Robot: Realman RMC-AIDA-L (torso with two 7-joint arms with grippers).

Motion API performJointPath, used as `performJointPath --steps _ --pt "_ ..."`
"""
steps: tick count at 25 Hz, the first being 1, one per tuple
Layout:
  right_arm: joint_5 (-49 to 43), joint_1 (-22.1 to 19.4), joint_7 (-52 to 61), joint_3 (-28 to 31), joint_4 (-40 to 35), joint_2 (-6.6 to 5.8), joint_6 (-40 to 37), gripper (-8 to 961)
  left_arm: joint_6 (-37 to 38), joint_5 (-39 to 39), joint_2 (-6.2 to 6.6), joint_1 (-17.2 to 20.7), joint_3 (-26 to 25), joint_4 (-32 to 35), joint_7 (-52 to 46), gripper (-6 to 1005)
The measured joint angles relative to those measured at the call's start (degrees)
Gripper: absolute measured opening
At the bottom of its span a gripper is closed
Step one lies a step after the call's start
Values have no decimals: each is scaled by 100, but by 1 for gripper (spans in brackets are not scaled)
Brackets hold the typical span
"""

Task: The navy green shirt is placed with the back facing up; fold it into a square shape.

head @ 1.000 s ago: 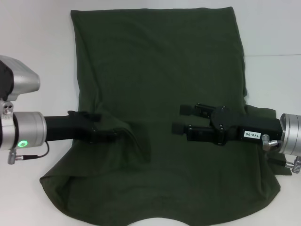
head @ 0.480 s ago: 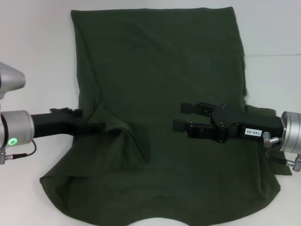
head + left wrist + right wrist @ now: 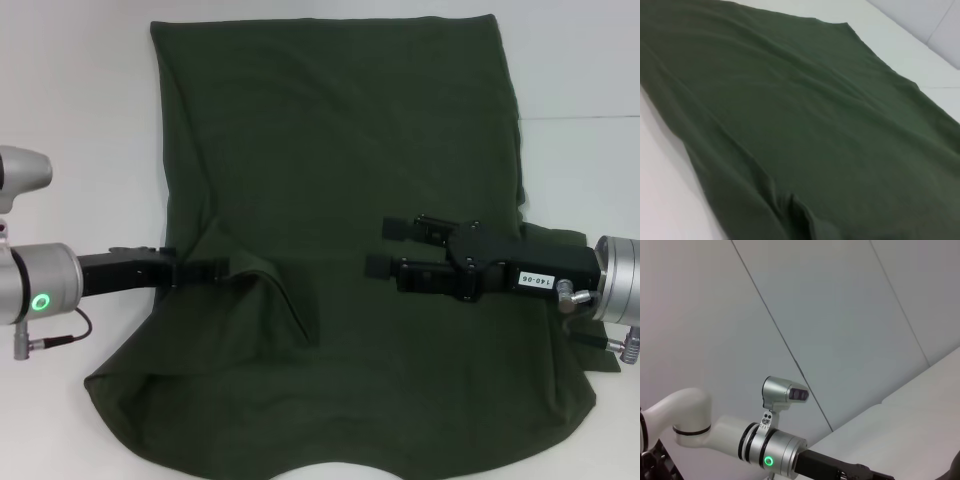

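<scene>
The navy green shirt [image 3: 330, 150] lies spread over the white table [image 3: 70, 90], plain side up. Its left sleeve area is turned inward into a rumpled flap [image 3: 270, 295]. My left gripper [image 3: 215, 268] sits low at the shirt's left edge, its tip at the flap's border. My right gripper [image 3: 385, 247] hovers open over the shirt's right-centre, with nothing between its fingers. The left wrist view shows the shirt [image 3: 805, 125] and a wrinkle near the camera. The right wrist view looks across at my left arm [image 3: 775, 455].
Bare white table [image 3: 580, 70] borders the shirt on the left, right and far sides. The shirt's collar end hangs toward the near table edge [image 3: 330, 472]. A grey panelled wall [image 3: 840, 315] stands behind.
My left arm has drawn back leftward, out from over the turned-in flap, and the flap stays where it lay. The right gripper has barely shifted.
</scene>
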Motion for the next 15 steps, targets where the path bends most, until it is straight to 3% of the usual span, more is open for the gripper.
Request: performJointPath --steps 15 --pt "-1 7 0 -9 0 1 3 908 -71 14 18 -85 31 -75 -207 938"
